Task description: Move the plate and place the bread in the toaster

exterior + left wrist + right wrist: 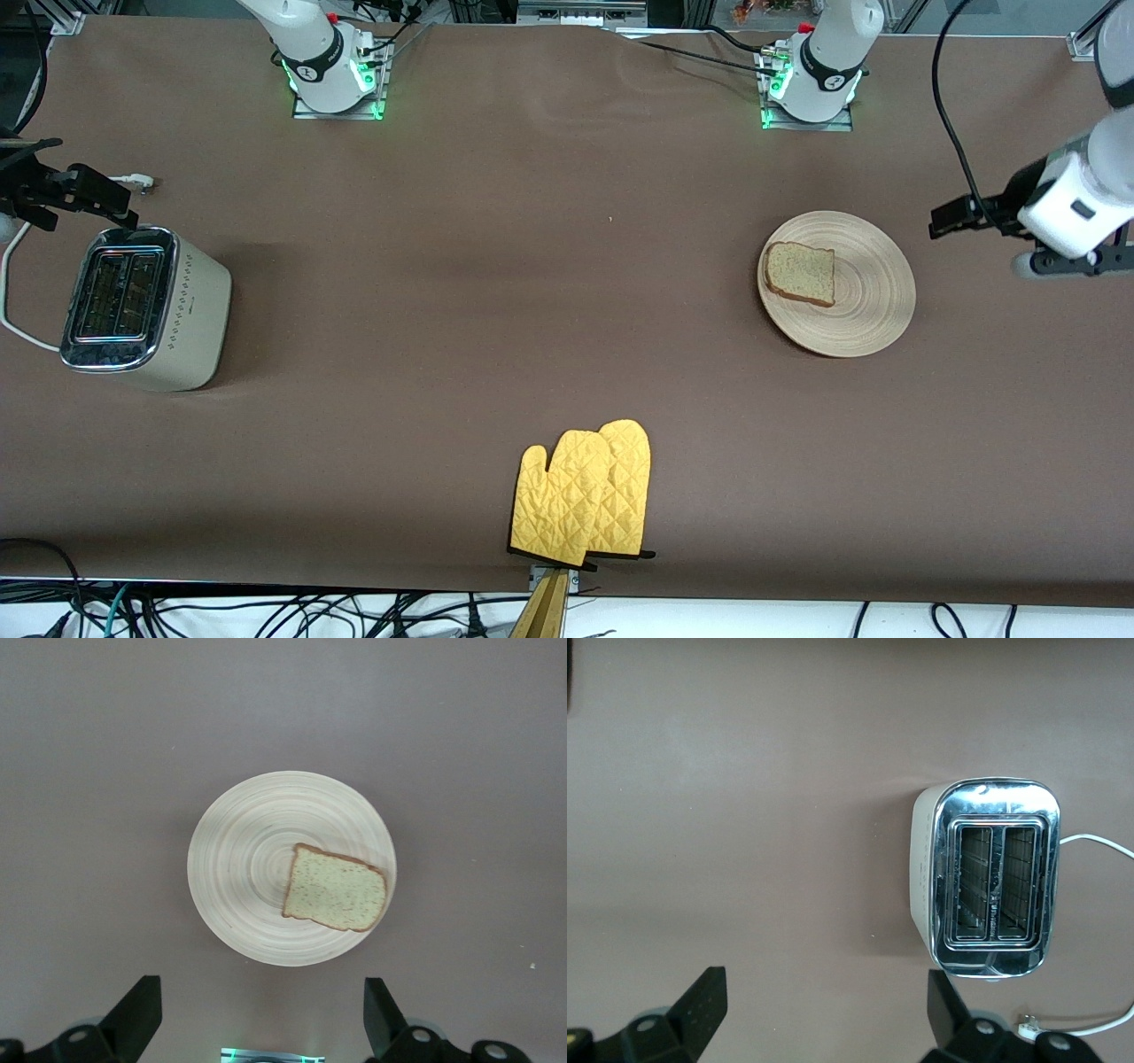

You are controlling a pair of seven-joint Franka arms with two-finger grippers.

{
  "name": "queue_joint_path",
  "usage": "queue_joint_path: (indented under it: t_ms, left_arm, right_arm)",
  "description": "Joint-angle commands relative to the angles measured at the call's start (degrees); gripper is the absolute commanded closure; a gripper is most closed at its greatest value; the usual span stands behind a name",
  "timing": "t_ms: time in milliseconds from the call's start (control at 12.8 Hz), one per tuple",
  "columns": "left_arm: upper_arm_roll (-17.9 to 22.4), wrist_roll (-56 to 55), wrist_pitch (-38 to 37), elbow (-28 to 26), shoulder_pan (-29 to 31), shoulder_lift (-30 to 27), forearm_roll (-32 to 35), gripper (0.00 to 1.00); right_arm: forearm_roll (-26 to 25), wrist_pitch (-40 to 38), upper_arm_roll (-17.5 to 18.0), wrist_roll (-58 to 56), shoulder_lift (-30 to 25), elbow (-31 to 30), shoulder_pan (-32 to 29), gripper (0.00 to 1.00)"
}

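Note:
The pale wooden plate (864,306) lies toward the left arm's end of the table, and the bread (801,274) lies flat on it, off-centre. Both show in the left wrist view: the plate (248,859) and the bread (337,890). My left gripper (952,219) hangs open and empty over the bare table beside the plate (264,1019). The cream toaster (146,306) stands at the right arm's end with both slots empty (992,877). My right gripper (89,190) hangs open and empty over the table beside the toaster (828,1014).
A pair of yellow quilted oven mitts (580,501) lies at the table edge nearest the front camera, midway along. The toaster's white cord (18,328) loops round it, and the plug (137,182) lies on the table under the right gripper.

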Motion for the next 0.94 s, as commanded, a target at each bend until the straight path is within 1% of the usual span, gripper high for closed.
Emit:
queue_joint_path:
  t_ms: [0, 156, 234, 390, 468, 702, 858]
  left_arm:
    - [0.3, 10.8, -0.3, 1.2, 7.2, 3.5, -1.9, 0.00]
    - [0.3, 17.0, -0.3, 1.4, 14.3, 8.5, -6.6, 0.00]
    - [0.3, 22.0, -0.3, 1.4, 17.2, 11.1, -7.8, 0.00]
    - [0.3, 32.5, -0.4, 1.4, 22.3, 16.6, -11.4, 0.00]
    - [0.3, 35.6, -0.5, 1.3, 24.6, 19.0, -13.3, 0.00]
    - [0.4, 41.7, -0.5, 1.3, 28.4, 26.7, -16.6, 0.00]
    - [0.5, 45.1, -0.5, 0.9, 29.8, 30.8, -19.1, 0.00]
  right_arm:
    - [0.2, -0.8, 0.1, 0.3, -0.2, 0.4, 0.0, 0.00]
    - [0.2, -0.8, 0.1, 0.3, -0.2, 0.4, 0.0, 0.00]
    - [0.2, -0.8, 0.1, 0.3, -0.2, 0.3, 0.0, 0.00]
    - [0.2, -0.8, 0.1, 0.3, -0.2, 0.3, 0.0, 0.00]
    - [0.2, -0.8, 0.1, 0.3, -0.2, 0.3, 0.0, 0.00]
    - [0.2, -0.8, 0.1, 0.3, -0.2, 0.3, 0.0, 0.00]
    - [0.2, -0.8, 0.1, 0.3, -0.2, 0.2, 0.0, 0.00]
